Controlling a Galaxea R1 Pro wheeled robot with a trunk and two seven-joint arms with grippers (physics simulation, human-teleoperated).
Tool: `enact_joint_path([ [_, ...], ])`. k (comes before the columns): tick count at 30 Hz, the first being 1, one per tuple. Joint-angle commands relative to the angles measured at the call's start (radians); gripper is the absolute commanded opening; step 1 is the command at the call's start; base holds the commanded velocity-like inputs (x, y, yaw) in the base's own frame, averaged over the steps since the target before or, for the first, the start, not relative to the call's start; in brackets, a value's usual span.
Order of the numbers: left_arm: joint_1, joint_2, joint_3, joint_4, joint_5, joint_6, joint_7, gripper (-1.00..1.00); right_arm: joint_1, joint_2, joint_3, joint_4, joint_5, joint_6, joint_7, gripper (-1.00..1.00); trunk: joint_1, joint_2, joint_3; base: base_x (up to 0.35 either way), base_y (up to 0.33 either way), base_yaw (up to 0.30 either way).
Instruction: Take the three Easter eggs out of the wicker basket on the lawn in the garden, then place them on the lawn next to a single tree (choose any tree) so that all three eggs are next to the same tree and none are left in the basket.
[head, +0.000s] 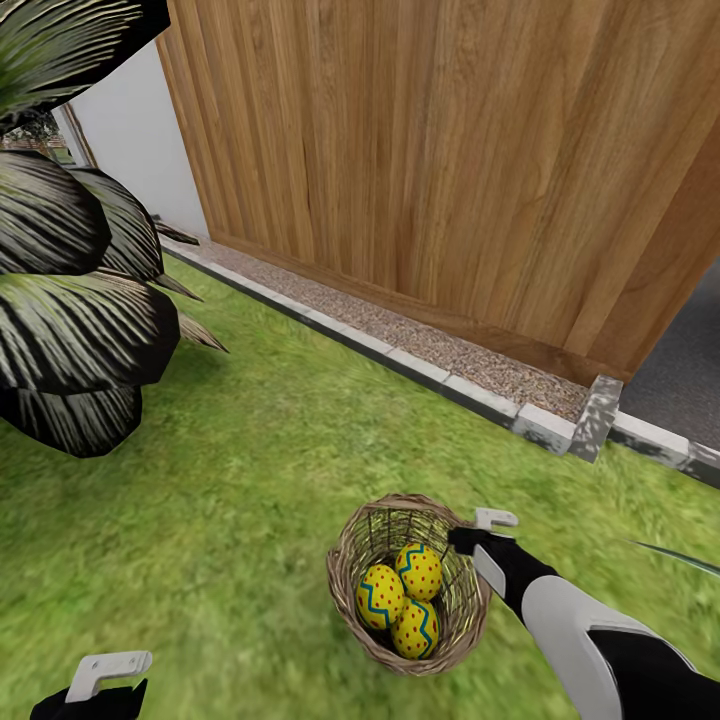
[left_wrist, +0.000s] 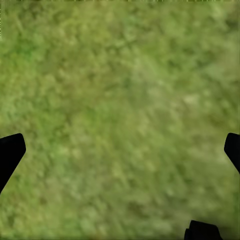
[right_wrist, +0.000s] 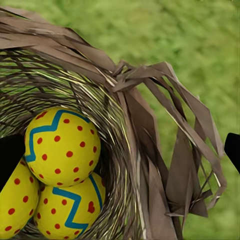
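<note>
Three Easter eggs inside wicker basket.

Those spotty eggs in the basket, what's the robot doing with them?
It is about to take them out. All three Easter eggs sit in the wicker basket on the lawn, beside a wooden wall. The right gripper hovers open at the basket's rim, holding nothing. The left gripper hangs open over bare grass, away from the basket.
</note>
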Motion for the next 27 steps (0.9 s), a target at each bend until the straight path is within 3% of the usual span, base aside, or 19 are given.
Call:
enact_joint_path([
  [1,0.000,0.001,-0.001,-0.001,0.004,0.004,0.006,1.00,0.000,0.000,-0.005,-0.002,-0.005,0.004,-0.003,1.00,0.000,0.000,-0.001,0.000,0.000,0.000],
  [11,0.000,0.000,-0.001,-0.001,0.004,0.003,0.008,1.00,0.000,-0.009,-0.007,-0.005,-0.005,0.001,-0.002,1.00,0.000,0.000,-0.001,0.000,0.000,0.000],
  [23,0.000,0.000,-0.001,-0.001,0.004,0.004,0.008,1.00,0.000,-0.041,-0.011,-0.005,-0.010,0.000,-0.002,1.00,0.000,0.000,-0.001,0.000,0.000,0.000],
  [27,-0.001,0.001,0.000,-0.001,0.004,0.004,0.007,1.00,0.000,-0.047,-0.012,-0.005,-0.013,0.000,-0.002,1.00,0.015,-0.028,-0.013,0.000,0.000,0.000],
])
